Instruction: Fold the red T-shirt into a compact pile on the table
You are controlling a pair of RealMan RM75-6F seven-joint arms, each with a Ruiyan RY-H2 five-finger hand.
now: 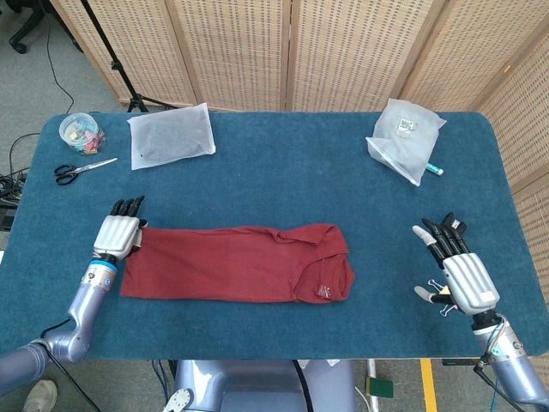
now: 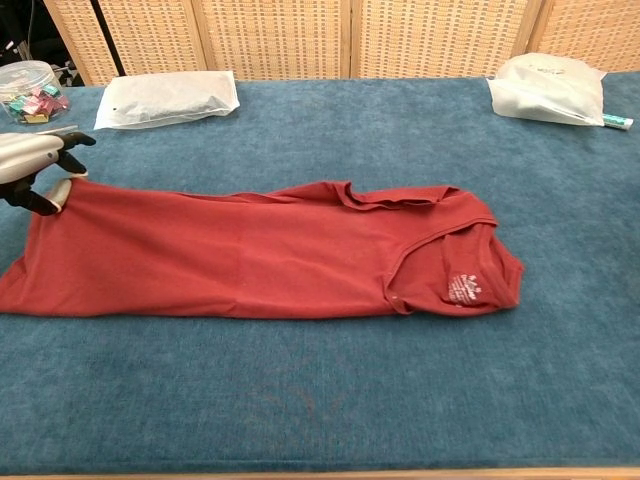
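Red T-shirt (image 1: 236,264) lies as a long strip, centre-left on the worktop (image 1: 283,184). Left robot hand (image 1: 117,233) pinches its far-left corner; right robot hand (image 1: 453,268), lower right, is empty with fingers spread. Next, likely pull the whole shirt further left.

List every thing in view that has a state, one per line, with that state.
red T-shirt: folded into a long strip, lying flat.
left hand: pinches the shirt's far-left corner.
right hand: empty, fingers spread.
scissors: closed.
clear tub: upright, holds colourful clips.
flat white bag: lying flat.
crumpled white bag: bulging.
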